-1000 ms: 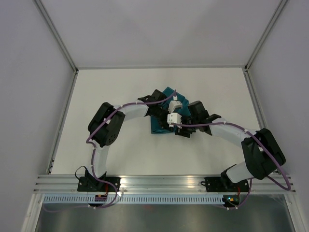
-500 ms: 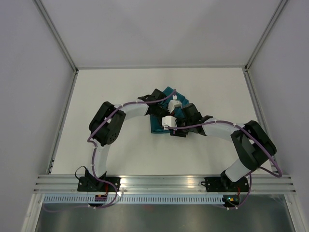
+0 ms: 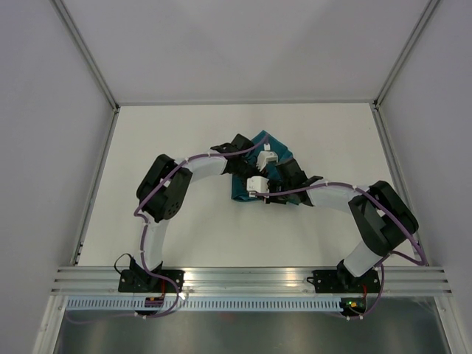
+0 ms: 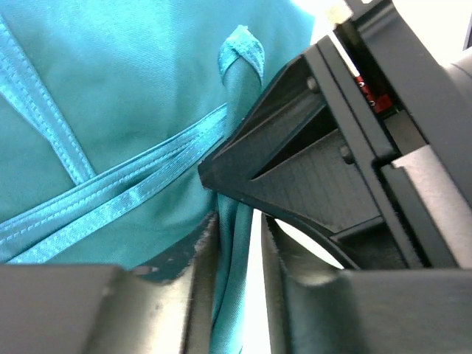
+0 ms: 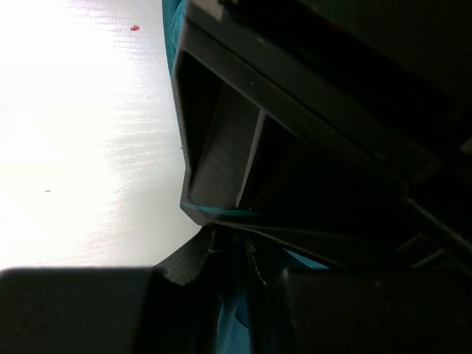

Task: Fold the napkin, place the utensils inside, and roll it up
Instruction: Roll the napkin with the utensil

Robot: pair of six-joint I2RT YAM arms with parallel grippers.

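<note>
Above the napkin, the right pincer has just clamped onto a cloth fold as the left pincer loosens apart, probably passing the fold across.

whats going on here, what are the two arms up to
Both arms meet over the teal napkin, bunched on the table. The right gripper looks pinched on a fold of it. The left gripper has cloth between its fingers with a gap showing, so it looks loose. No knife is visible.

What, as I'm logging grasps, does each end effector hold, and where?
The right end effector pinches a fold of the teal cloth napkin. The left end effector straddles a fold, gap showing: not gripping.
</note>
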